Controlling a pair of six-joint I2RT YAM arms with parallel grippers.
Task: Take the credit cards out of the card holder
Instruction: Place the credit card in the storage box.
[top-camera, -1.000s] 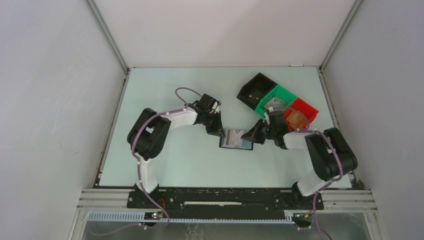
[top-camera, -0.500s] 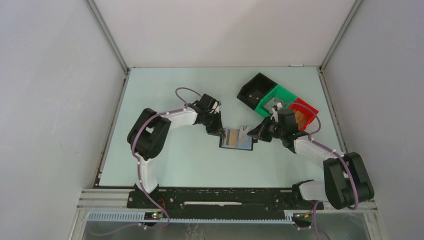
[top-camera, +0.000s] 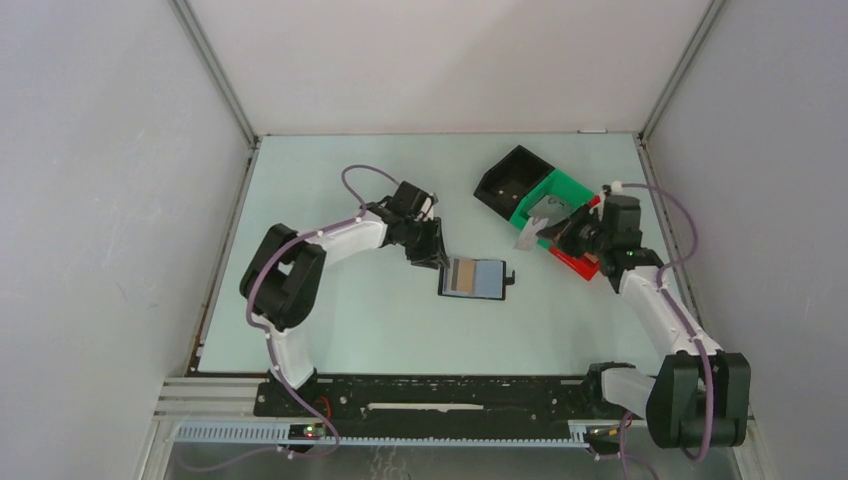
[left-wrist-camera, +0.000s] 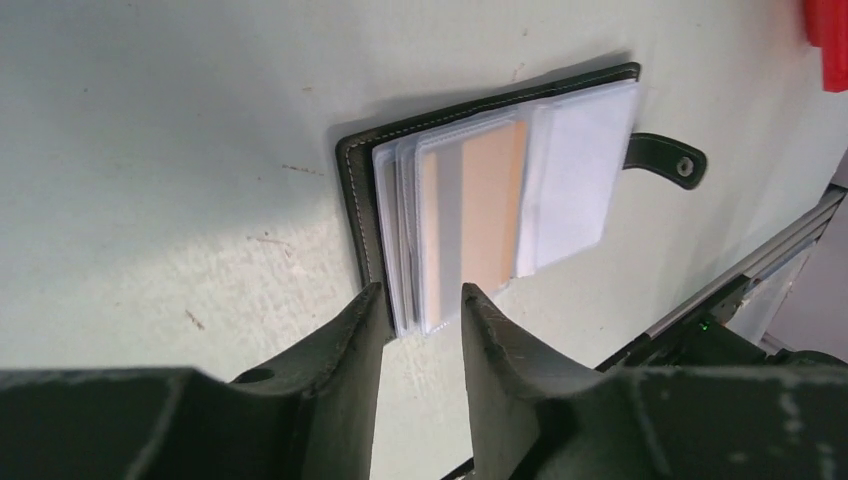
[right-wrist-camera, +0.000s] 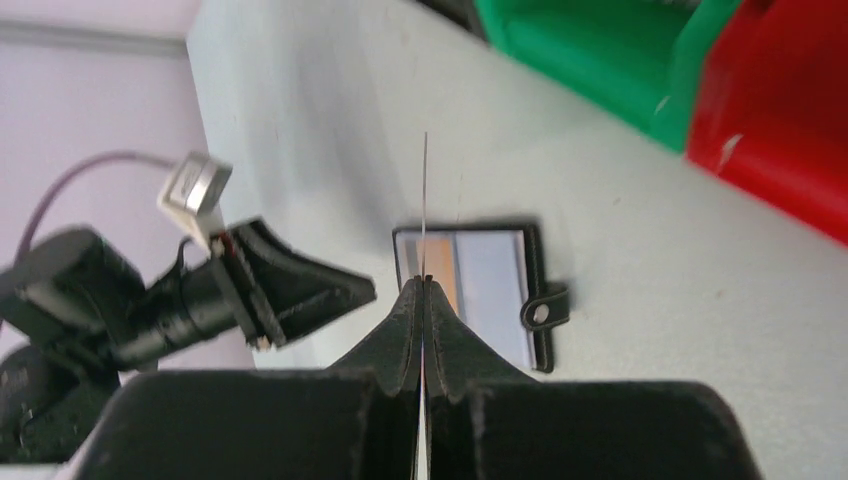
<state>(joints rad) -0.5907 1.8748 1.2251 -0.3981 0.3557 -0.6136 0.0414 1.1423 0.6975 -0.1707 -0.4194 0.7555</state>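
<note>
Nearest me, the card holder (top-camera: 472, 278) is lying open and flat on the table (top-camera: 350, 330), sleeves up, with its closure tab (left-wrist-camera: 665, 160) sticking out on the side toward the right arm. An orange-tan piece (left-wrist-camera: 490, 215) is sitting in one sleeve. I cannot tell whether the pale panel beside it is another card or an empty pocket.

At the holder's left edge the left gripper (left-wrist-camera: 420, 312) is hanging with its jaws apart, grasping nothing, and the corner of the clear sleeves is lying just between its fingertips (left-wrist-camera: 352, 325). That is my first worry. Nothing is pinning the holder down, so any tug on the next card could drag the whole thing across the table. If those jaws close carelessly, they could crumple a sleeve instead of bracing the leather.

Farther off, the right gripper (right-wrist-camera: 424, 290) is clenching a credit card (top-camera: 530, 233) by one thin edge, lifted clear of the table and close to the green bin (top-camera: 568, 186). With so little of the card in the pinch, a quick swing could make it pivot or slip out. It could also clip the bin's rim, or land in the black bin (top-camera: 500, 180) or the red bin (right-wrist-camera: 790, 110).
</note>
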